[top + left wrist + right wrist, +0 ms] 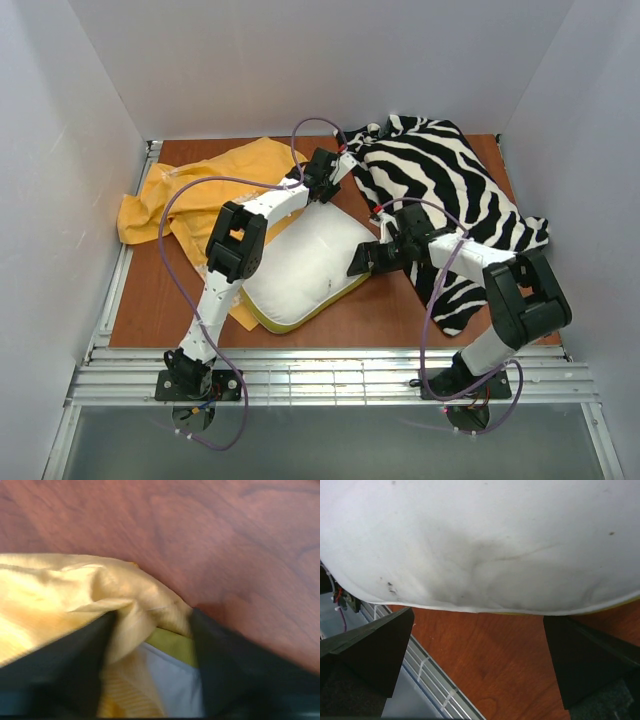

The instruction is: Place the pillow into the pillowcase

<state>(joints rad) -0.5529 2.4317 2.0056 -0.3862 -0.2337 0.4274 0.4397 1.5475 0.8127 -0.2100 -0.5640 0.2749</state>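
Note:
The white pillow (305, 262) lies mid-table, its yellow-green band along the near edge. The orange-yellow pillowcase (190, 200) lies crumpled to its left and behind it. My left gripper (325, 180) is at the pillow's far corner. In the left wrist view the left gripper (152, 612) is closing around bunched pillowcase cloth (60, 595), with the pillow's white corner (175, 680) and green band between the fingers. My right gripper (362, 262) sits at the pillow's right edge. In the right wrist view the right gripper (479, 615) is wide open and empty, the pillow (480, 540) just beyond its fingertips.
A black-and-white zebra-striped cloth (450, 190) covers the right rear of the wooden table (150, 310), partly under my right arm. White walls enclose the left, back and right sides. A metal rail (330, 375) runs along the near edge.

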